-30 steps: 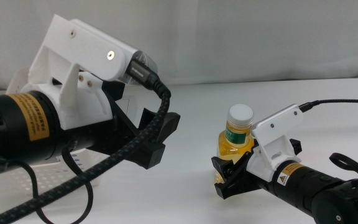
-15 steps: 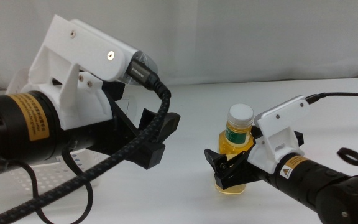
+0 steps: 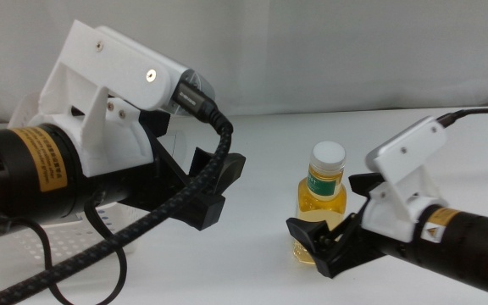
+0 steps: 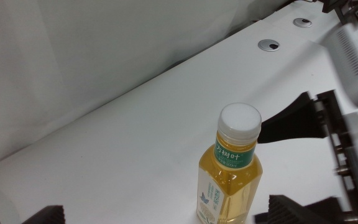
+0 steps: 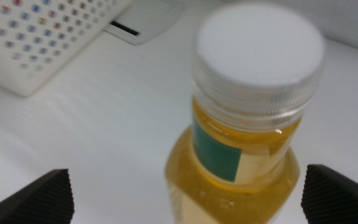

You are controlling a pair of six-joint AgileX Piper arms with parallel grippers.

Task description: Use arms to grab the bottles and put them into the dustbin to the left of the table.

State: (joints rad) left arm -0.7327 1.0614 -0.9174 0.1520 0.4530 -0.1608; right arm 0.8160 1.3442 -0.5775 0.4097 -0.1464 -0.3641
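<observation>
A bottle of yellow liquid (image 3: 321, 200) with a white cap and green neck band stands upright on the white table (image 3: 261, 135). My right gripper (image 3: 320, 246) reaches in from the right, and its open jaws sit on either side of the bottle. The right wrist view shows the bottle (image 5: 247, 118) close up between those wide-spread jaws. My left gripper (image 3: 220, 191) hangs open to the bottle's left, well apart from it. The white perforated dustbin (image 3: 32, 241) lies at the lower left, mostly hidden behind the left arm, and its wall (image 5: 39, 37) also shows in the right wrist view.
A flat grey-rimmed panel (image 5: 145, 18) lies beside the dustbin. Two round metal grommets (image 4: 270, 45) are set in the table's far side. The left arm's thick black cable (image 3: 142, 233) loops in front of the dustbin. A white wall closes the back.
The right arm's wrist has lifted and drawn back to the right, with its jaws rising too. The bottle and the left arm have stayed still.
</observation>
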